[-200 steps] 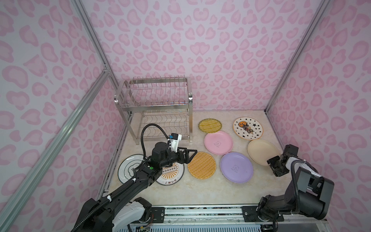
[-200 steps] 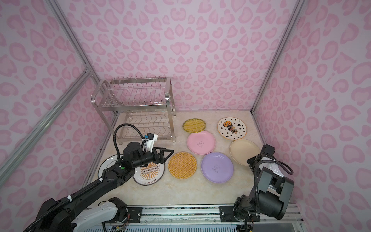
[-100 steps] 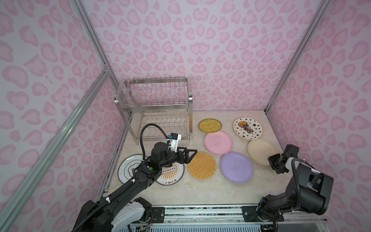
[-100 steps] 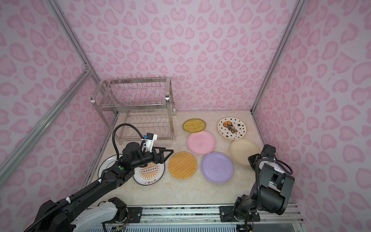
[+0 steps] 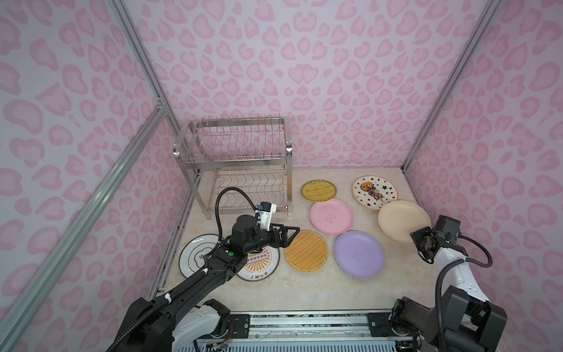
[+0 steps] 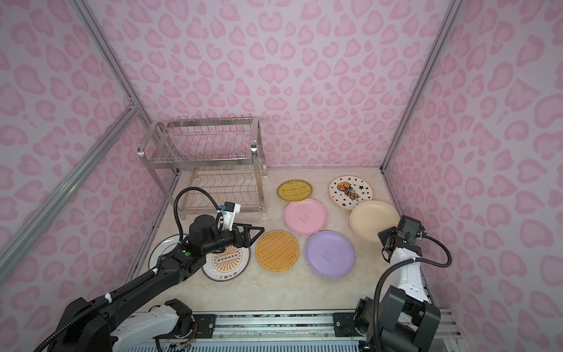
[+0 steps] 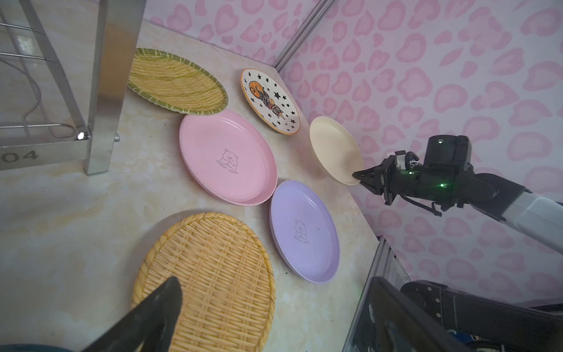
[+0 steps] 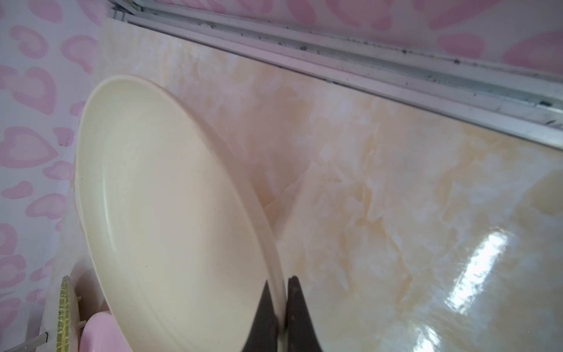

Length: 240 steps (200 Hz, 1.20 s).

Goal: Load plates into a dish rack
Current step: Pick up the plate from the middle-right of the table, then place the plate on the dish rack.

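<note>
The right fingers are clamped on the near rim of the cream plate, which sits at the right side of the bench, just beside the star-patterned plate. The left fingers are spread wide and hold nothing, over the orange woven plate. The dish rack stands at the back left, well apart from the cream plate.

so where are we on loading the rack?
Done: nothing, the dish rack holds no plates. In hand: right tool shut on the rim of the cream plate, which is tilted. Left tool open, holding nothing. To do: all eight; seven lie flat, like the pink plate.
</note>
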{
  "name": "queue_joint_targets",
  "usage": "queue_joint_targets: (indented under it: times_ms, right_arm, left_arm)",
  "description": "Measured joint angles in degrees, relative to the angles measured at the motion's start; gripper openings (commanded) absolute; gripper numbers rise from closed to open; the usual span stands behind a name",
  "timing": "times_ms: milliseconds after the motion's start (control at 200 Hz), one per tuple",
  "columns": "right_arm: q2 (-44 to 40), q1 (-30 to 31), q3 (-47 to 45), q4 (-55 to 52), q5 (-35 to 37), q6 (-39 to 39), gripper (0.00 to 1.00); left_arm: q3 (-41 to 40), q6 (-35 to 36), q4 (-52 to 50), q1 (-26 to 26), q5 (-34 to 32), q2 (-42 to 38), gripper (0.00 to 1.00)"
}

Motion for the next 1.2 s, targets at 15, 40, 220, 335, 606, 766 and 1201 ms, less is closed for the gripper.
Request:
queue_joint_targets:
  times_ms: [15, 40, 220, 335, 606, 766, 1201]
  right_arm:
    - [-0.6, 0.5, 0.2, -0.4, 0.5, -0.1, 0.00]
    - [-2.0, 1.9, 0.9, -1.2, 1.5, -0.5, 0.00]
    - [-11.1, 15.4, 6.4, -4.6, 13.1, -4.9, 0.00]
    - [-14.2, 26.7, 7.3, -4.1, 23.0, -9.2, 0.00]
    - [-12.2, 53.2, 2.7, 9.7, 48.5, -25.4, 0.00]
    - [-7.5, 63.6, -5.2, 31.5, 58.4, -43.3, 0.00]
    - [19.5, 78.3, -12.4, 98.3, 56.9, -98.0, 0.00]
  left_arm:
    - [0.1, -0.2, 0.0, 0.0, 0.0, 0.2, 0.99]
    - [0.4, -0.6, 0.0, 0.0, 0.2, 0.5, 0.98]
    - [4.8, -6.4, 0.0, 0.0, 2.4, 2.5, 0.98]
    - [7.7, -12.6, 0.6, 0.0, 3.7, 3.5, 0.98]
    - [13.5, -29.3, 3.8, -1.7, 5.6, 6.0, 0.99]
    - [17.8, -38.0, 7.4, -3.8, 5.9, 9.3, 0.99]
    - [23.6, -52.8, 11.7, -8.6, 4.7, 20.3, 0.83]
